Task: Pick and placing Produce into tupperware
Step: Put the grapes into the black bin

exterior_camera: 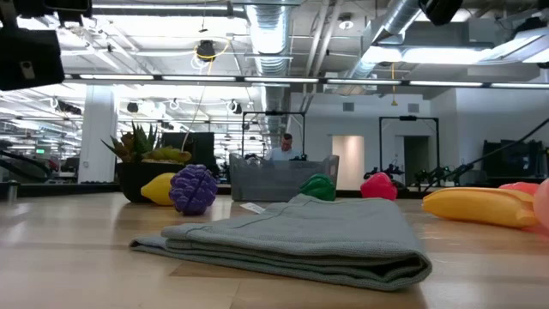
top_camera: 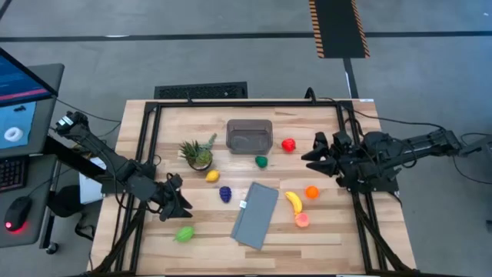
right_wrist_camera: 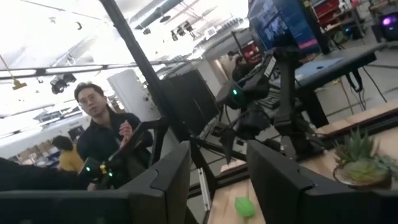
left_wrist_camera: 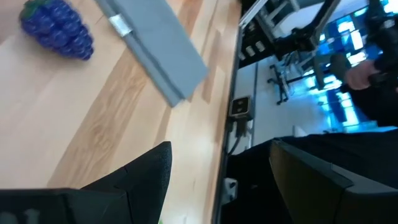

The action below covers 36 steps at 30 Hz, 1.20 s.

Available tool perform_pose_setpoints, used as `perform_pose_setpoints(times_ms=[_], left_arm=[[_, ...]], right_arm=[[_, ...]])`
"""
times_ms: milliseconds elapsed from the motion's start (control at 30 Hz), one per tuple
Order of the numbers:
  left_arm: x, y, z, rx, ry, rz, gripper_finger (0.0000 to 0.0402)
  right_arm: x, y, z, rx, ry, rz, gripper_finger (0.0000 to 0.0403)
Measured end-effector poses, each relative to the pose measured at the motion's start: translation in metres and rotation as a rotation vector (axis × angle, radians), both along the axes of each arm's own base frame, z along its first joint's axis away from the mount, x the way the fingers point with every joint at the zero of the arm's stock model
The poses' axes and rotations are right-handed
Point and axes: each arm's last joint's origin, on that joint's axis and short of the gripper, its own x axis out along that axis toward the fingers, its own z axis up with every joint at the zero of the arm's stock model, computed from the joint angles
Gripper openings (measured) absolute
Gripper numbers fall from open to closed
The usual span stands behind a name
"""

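Observation:
The smoky-grey tupperware (top_camera: 249, 136) stands at the table's far middle, also seen in the low view (exterior_camera: 283, 178). Produce lies scattered on the wood: red (top_camera: 288, 145), dark green (top_camera: 261, 161), yellow lemon (top_camera: 212, 176), purple grapes (top_camera: 225, 194), orange (top_camera: 311, 192), banana (top_camera: 294, 201), pink (top_camera: 302, 220) and light green (top_camera: 184, 234). My left gripper (top_camera: 177, 203) hovers open left of the grapes (left_wrist_camera: 59, 28), just beyond the light green piece. My right gripper (top_camera: 314, 154) hovers open to the right of the red piece. Both touch nothing.
A folded grey cloth (top_camera: 256, 214) lies near the table's middle front, between the grapes and the banana. A spiky potted plant (top_camera: 198, 152) stands left of the tupperware. Black frame rails (top_camera: 150, 138) run along the table's sides. A person (right_wrist_camera: 99, 130) shows beyond the table.

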Motion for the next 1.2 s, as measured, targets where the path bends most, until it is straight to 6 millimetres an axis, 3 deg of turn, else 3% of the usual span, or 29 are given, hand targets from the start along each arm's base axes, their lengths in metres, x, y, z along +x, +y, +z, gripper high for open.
perform_pose_setpoints(times_ms=[267, 567, 733, 967, 1200], left_arm=[[0.000, 0.001, -0.003, 0.033, 0.011, 0.034, 0.0259], [0.009, -0.003, 0.006, -0.078, -0.073, 0.098, 0.0259], [0.012, 0.002, 0.008, 0.046, -0.150, 0.155, 0.0259], [0.016, 0.010, 0.009, 0.042, -0.161, 0.250, 0.0259], [0.017, 0.010, 0.009, 0.021, -0.144, 0.175, 0.0259]], right_arm=[[0.003, 0.001, -0.001, 0.009, 0.007, 0.001, 0.0226], [0.003, 0.000, 0.003, 0.017, -0.039, -0.001, 0.0221], [0.002, 0.000, 0.005, 0.021, -0.059, 0.001, 0.0221], [0.001, 0.001, 0.008, 0.025, -0.087, 0.008, 0.0221], [0.004, -0.001, 0.006, 0.087, -0.065, 0.009, 0.0219]])
